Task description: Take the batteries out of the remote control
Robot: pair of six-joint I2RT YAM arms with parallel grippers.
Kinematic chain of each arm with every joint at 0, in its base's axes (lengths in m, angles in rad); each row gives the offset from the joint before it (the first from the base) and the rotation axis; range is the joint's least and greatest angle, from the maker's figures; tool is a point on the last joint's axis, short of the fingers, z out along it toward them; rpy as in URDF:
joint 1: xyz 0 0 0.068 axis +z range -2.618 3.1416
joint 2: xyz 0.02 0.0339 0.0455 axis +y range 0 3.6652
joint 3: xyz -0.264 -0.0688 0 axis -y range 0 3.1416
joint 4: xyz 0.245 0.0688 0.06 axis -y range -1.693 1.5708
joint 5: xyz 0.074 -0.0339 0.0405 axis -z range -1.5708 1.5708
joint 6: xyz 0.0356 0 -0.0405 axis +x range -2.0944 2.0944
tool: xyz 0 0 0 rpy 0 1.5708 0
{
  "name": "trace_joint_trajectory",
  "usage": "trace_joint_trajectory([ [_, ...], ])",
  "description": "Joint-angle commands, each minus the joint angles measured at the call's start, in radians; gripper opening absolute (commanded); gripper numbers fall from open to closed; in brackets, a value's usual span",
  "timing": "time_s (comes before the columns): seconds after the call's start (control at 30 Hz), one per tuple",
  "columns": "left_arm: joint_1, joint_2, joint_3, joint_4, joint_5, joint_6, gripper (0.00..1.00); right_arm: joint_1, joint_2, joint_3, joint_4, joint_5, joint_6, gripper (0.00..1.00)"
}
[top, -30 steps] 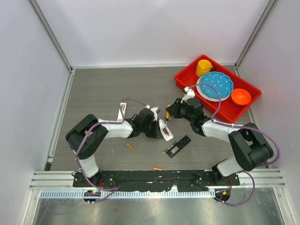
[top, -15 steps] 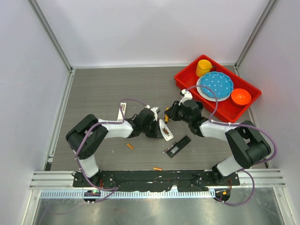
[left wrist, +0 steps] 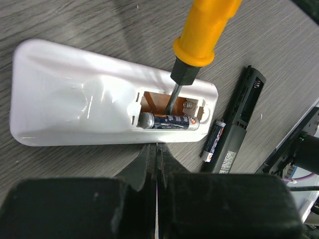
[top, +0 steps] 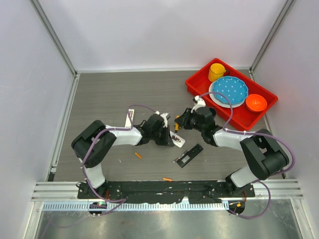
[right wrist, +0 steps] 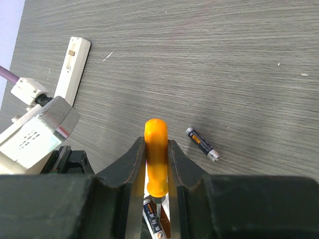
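1. The left hand [top: 167, 137] is beside the remote [top: 179, 141], the right hand [top: 178, 122] above it.
2. The left hand is clenched and empty. A battery [left wrist: 169, 121] sits in the remote, with the screwdriver [left wrist: 202, 35] tip behind it. A hard push may slide the remote.
3. The right hand grasps the screwdriver; it may slip.

Robot lab test cell, white panel walls [top: 149, 30], aluminium frame [top: 54, 36], grey tabletop [top: 109, 94]

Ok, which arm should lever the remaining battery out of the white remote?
Right. The right gripper holds the screwdriver, its tip in the open compartment of the white remote, beside the battery. The left gripper is shut, empty, at the remote's edge.
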Motion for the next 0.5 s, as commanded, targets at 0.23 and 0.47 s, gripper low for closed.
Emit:
trace_joint_trajectory([
  [0.23,0.016,0.031,-0.065,-0.109,-0.123,0.030,0.00,0.009,-0.095,-0.003,-0.003,-0.052,0.063,0.01],
  [0.47,0.024,-0.006,-0.082,-0.126,-0.149,0.041,0.00,0.017,-0.111,-0.006,-0.011,-0.049,0.063,0.01],
])
